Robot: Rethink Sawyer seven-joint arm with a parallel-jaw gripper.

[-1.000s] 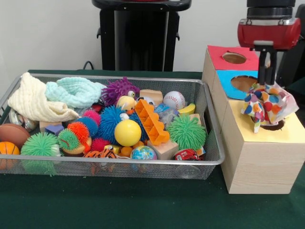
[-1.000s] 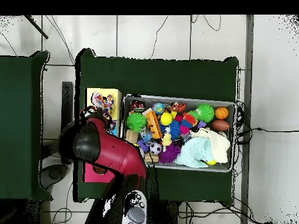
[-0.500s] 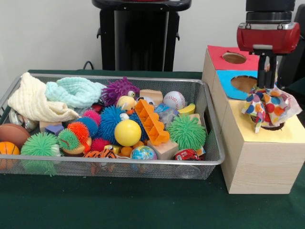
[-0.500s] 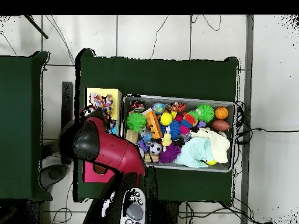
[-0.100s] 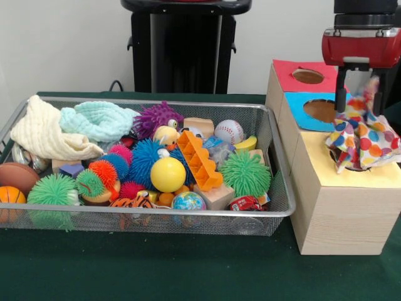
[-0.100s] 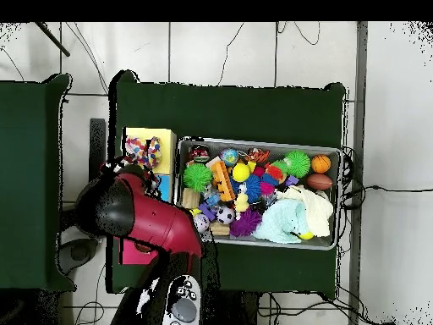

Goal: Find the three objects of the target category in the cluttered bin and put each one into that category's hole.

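A polka-dot cloth (image 5: 363, 138) hangs from my gripper (image 5: 358, 94) over the yellow top (image 5: 322, 169) of the wooden sorting box, its lower folds resting there and covering the yellow hole. Its top edge reaches up beside the gripper, and I cannot make out the grip. In the overhead view the cloth (image 6: 144, 152) lies on the yellow section (image 6: 162, 135), just past the red arm head (image 6: 127, 212). A cream cloth (image 5: 44, 135) and a mint knitted cloth (image 5: 100, 119) lie at the left end of the wire bin (image 5: 188, 216).
The box also has a blue section with a hole (image 5: 321, 110) and a red one with a hole (image 5: 307, 76). The bin holds several spiky balls, a yellow ball (image 5: 168, 174), a baseball (image 5: 229, 132), an orange block (image 5: 199, 160) and wooden blocks.
The gripper has shifted slightly right in the front view. The cloth has spread and its top has risen beside the gripper. The bin's contents are unchanged.
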